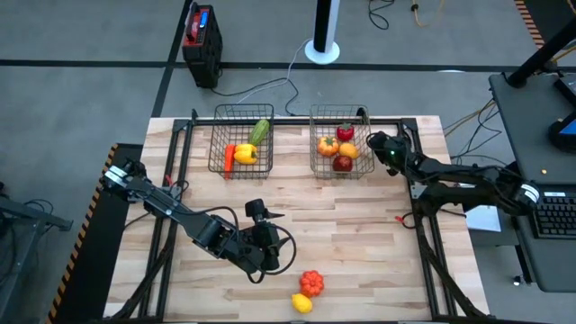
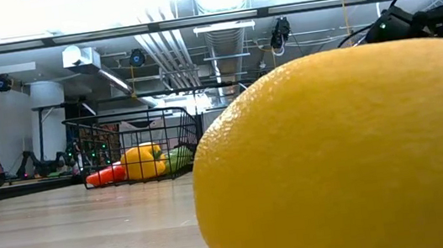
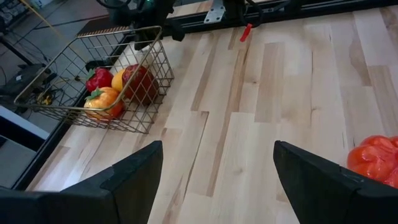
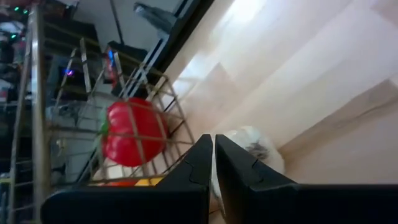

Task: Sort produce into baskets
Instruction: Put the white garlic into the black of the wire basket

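Observation:
Two dark wire baskets stand at the table's far side. The left basket point(image 1: 241, 139) holds a green cucumber, a yellow pepper point(image 2: 143, 161) and an orange carrot. The right basket point(image 1: 340, 142) holds a red pepper point(image 4: 130, 134), an orange, a dark red apple and a tomato point(image 3: 102, 102). An orange-red tomato point(image 1: 311, 282) and a lemon point(image 1: 301, 303) rest on the table near its near edge. My left gripper point(image 1: 273, 241) is open and empty above the table, beyond and slightly to the left of the tomato point(image 3: 376, 158). My right gripper point(image 1: 378, 142) is shut and empty beside the right basket's right wall.
The black table frame runs along the table's sides and far edge point(image 1: 297, 119). The lemon point(image 2: 343, 151) fills the low view's front. A small pale blurred thing point(image 4: 252, 146) lies just past my right fingertips. Bare wood lies between the baskets and the loose produce.

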